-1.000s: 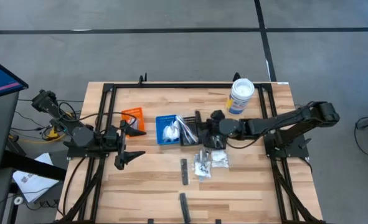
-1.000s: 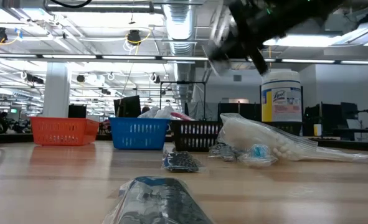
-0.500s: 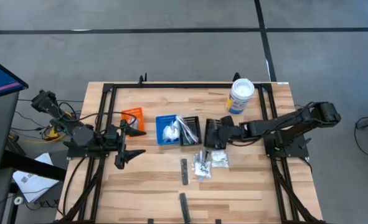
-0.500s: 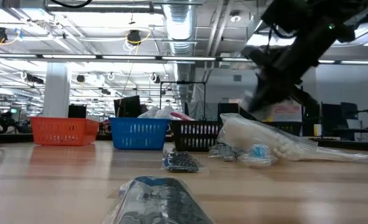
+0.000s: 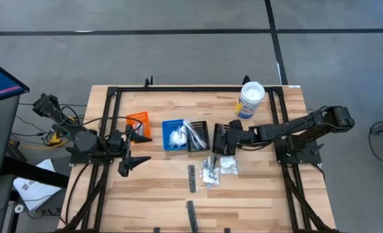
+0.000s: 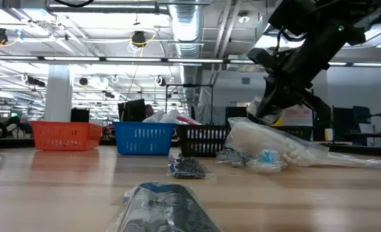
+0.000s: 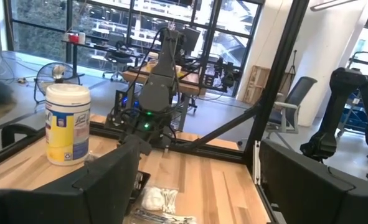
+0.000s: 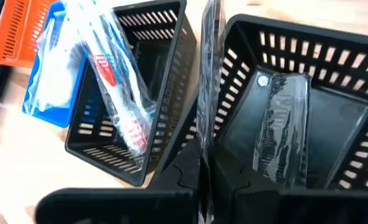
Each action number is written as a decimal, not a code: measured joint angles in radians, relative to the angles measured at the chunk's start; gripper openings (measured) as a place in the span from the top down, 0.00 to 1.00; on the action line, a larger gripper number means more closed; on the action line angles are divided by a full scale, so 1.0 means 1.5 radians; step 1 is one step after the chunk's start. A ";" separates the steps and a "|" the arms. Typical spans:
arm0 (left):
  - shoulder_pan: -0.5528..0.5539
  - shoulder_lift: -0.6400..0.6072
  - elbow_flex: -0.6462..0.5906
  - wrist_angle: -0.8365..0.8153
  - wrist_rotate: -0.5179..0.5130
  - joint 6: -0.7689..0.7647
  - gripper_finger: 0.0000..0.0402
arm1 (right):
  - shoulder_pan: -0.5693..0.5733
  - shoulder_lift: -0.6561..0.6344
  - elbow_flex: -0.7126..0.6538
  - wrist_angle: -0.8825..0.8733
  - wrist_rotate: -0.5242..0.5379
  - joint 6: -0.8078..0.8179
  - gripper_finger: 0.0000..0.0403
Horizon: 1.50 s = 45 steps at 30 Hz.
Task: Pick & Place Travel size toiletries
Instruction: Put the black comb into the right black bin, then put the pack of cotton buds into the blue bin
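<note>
Over the black bins at mid-table, a slim clear-wrapped packet [image 8: 207, 81] stands on edge in the right gripper [image 5: 222, 137], whose jaws are pinched tight on its lower end. A second ago that wrist was turned and blurred with motion. It has since swung round and settled just above the right-hand black bin [image 8: 333, 81], which already holds one wrapped dark piece [image 8: 280, 130]. I'd judge the carry is done and only the drop remains. The neighbouring black bin [image 8: 90, 143] has a red-handled stick [image 8: 112, 74] leaning in it. More toiletries [image 5: 216, 168] lie loose on the table nearby, so there is plenty left to sort. Well off to the side, the left gripper [image 5: 130, 166] waits with its jaws spread wide, holding nothing.
</note>
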 joint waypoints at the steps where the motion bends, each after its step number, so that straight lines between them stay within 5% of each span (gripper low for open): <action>1: 0.000 0.000 0.000 0.002 0.000 0.000 0.19 | 0.000 0.000 0.000 0.000 -0.003 0.000 0.99; 26: 0.000 0.000 0.000 0.004 0.001 0.002 0.21 | 0.002 0.001 0.000 -0.049 -0.002 -0.002 0.79; 45: 0.000 0.000 0.000 0.004 0.001 0.002 0.21 | 0.048 -0.002 0.109 0.028 0.004 -0.259 0.72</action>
